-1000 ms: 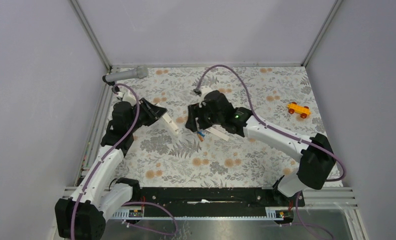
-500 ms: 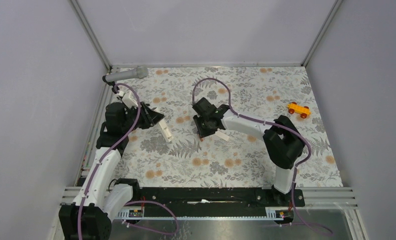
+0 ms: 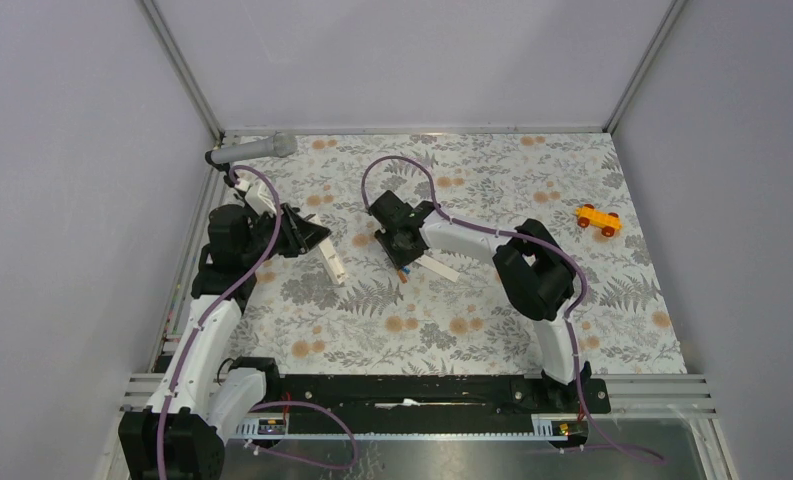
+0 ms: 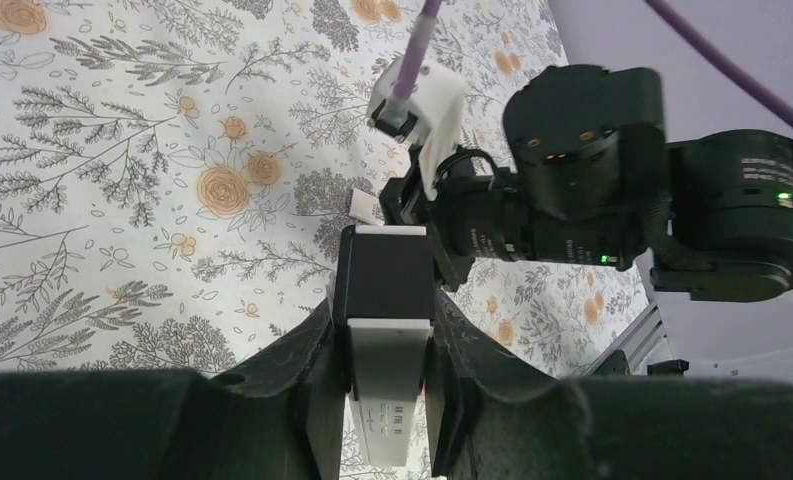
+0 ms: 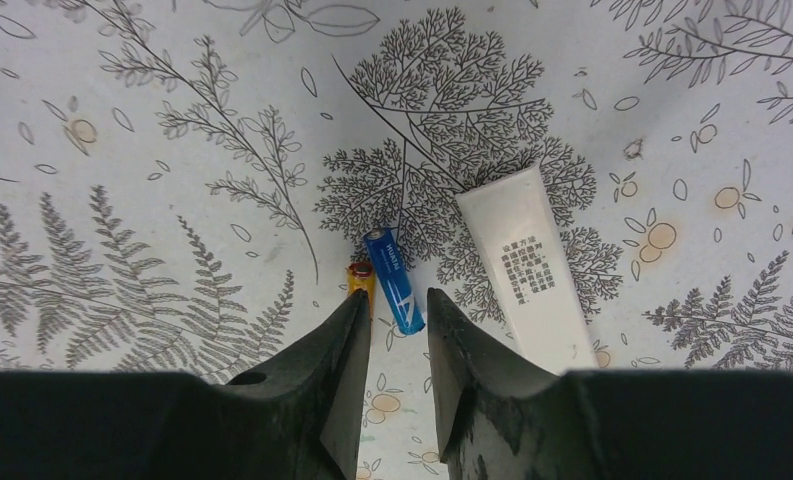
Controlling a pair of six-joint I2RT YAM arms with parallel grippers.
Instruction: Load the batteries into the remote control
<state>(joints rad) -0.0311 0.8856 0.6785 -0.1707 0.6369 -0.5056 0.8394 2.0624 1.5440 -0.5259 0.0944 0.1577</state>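
Remote (image 4: 387,375) is clenched between left fingers (image 4: 302,385), well inside worktop (image 3: 472,330) edges. Blue battery (image 5: 394,280) is straddled by narrowly parted right fingers (image 5: 342,350); grasp cannot be told. Orange battery (image 5: 360,275), cover (image 5: 527,270) lie alongside.

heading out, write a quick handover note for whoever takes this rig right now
Left gripper: shut on the remote control, dark front end pointing out.
Right gripper: low over the batteries, jaws narrow around the blue battery's near end; grip uncertain.
Blue battery and orange battery lie side by side on the table, white cover beside them.
Done: cover off, remote held.
Left: load both batteries, refit the cover.
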